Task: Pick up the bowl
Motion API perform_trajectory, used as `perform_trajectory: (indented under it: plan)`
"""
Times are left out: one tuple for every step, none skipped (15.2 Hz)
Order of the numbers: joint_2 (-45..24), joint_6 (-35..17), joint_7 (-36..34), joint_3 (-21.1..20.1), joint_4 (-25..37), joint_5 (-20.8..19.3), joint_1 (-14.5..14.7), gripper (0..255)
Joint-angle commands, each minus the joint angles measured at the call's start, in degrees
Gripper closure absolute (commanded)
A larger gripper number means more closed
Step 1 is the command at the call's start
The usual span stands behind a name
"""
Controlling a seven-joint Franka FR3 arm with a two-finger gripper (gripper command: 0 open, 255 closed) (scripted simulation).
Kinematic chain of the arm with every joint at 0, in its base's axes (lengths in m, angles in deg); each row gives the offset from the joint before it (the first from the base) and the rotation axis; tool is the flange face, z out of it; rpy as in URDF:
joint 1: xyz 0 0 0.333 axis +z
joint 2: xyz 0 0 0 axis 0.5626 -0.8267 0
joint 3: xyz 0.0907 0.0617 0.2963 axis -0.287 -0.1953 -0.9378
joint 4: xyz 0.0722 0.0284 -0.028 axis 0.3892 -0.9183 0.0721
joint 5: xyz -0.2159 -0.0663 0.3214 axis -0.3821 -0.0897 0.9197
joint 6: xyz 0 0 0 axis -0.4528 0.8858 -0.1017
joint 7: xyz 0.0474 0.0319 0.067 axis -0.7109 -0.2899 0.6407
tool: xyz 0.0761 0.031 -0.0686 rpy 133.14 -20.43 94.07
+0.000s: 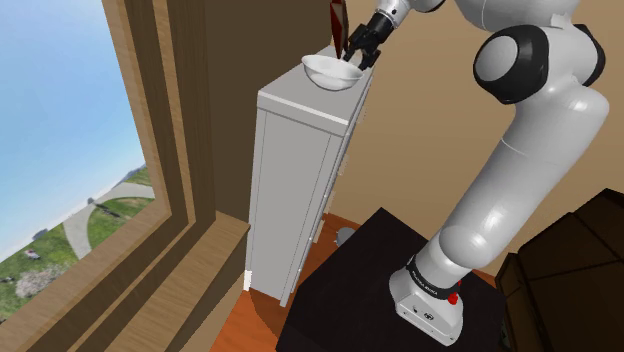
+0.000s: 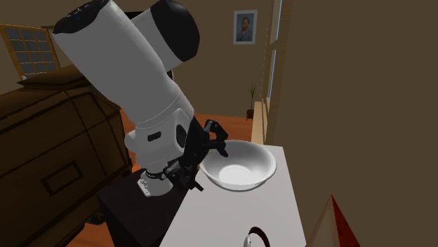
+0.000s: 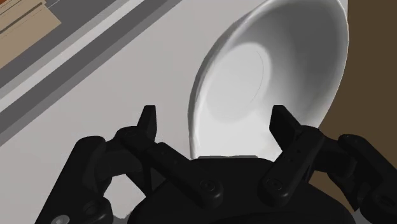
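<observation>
The gripper [image 3: 215, 122] is open, its two black fingers [image 3: 147, 121] standing apart and set astride the near rim of the white bowl [image 3: 254, 70]: one finger hangs outside the wall and the other over the hollow, and neither looks to be pressing on it yet. The bowl sits upright on the flat top of a tall white cabinet [image 1: 290, 170], directly under and just ahead of the fingertips, at the end of the top nearest the arm. The step in hand looks like the closing pinch on the rim. To do it well, the hand probably wants to settle a little lower so the pads catch more of the wall than the lip, then close evenly so the thin, curved side does not skate out or tip the bowl toward the open side. Behind the hand the cabinet top [image 2: 242, 210] ends close by, so a nudge backward could push the bowl off that edge; a straight lift is the safer way out. Ahead of the hand, past the bowl, the top runs on toward a small white item with a dark curved rim or handle and a red-and-white pointed object [image 2: 335, 224], well apart from the bowl, and above the hand nothing stands in the way
</observation>
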State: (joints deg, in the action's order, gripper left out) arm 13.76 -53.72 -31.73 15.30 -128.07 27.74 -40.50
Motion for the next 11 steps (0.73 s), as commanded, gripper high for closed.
perform_trajectory:
  plan:
    - [0.11,-1.23,0.66,-0.02,-1.47,-0.07,0.08,0]
    - [0.28,-1.98,0.96,-0.06,-2.42,-0.19,0.19,0]
    - [0.52,-3.13,1.44,-0.13,-3.87,-0.34,0.34,0]
    - [0.52,-3.13,1.44,-0.13,-3.87,-0.34,0.34,0]
    - [0.52,-3.13,1.44,-0.13,-3.87,-0.34,0.34,0]
    - [0.49,-3.19,1.50,-0.12,-3.93,-0.33,0.33,255]
    - [0.54,-3.21,1.50,-0.12,-3.99,-0.35,0.34,255]
    - [0.52,-3.21,1.49,-0.13,-3.96,-0.34,0.34,255]
    - [0.52,-3.21,1.49,-0.12,-3.96,-0.34,0.34,255]
    - [0.51,-3.20,1.49,-0.12,-3.95,-0.34,0.33,255]
    - [0.53,-3.20,1.49,-0.12,-3.97,-0.35,0.33,255]
